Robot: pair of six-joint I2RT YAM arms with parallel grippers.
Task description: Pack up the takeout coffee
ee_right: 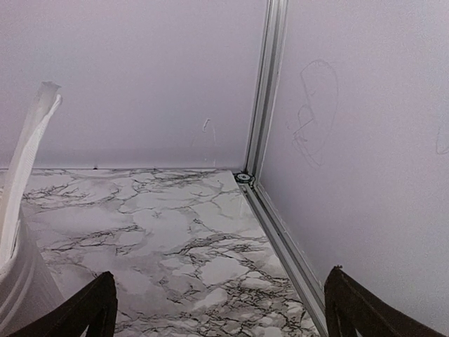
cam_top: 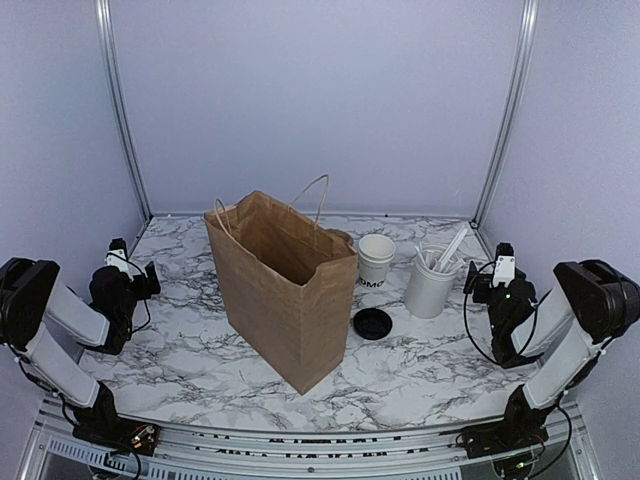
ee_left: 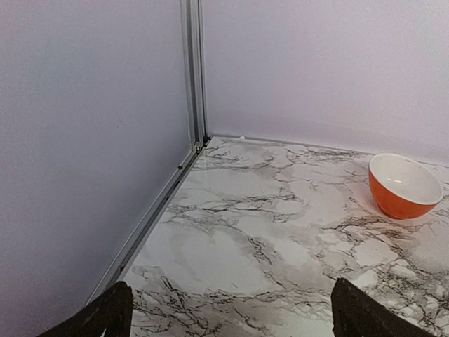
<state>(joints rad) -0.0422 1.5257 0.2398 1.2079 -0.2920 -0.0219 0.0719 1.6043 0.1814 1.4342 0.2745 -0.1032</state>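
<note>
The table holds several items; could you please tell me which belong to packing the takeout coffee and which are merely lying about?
For the job:
- white paper cup
- black lid
- brown paper bag

Lying about:
- white cylinder of utensils
- orange bowl, seen only from the left wrist

paper bag (cam_top: 285, 290): upright, open, mid-table | utensil holder (cam_top: 432, 285): right of bag | orange bowl (ee_left: 405, 186): on marble table (ee_left: 231, 246)
</note>
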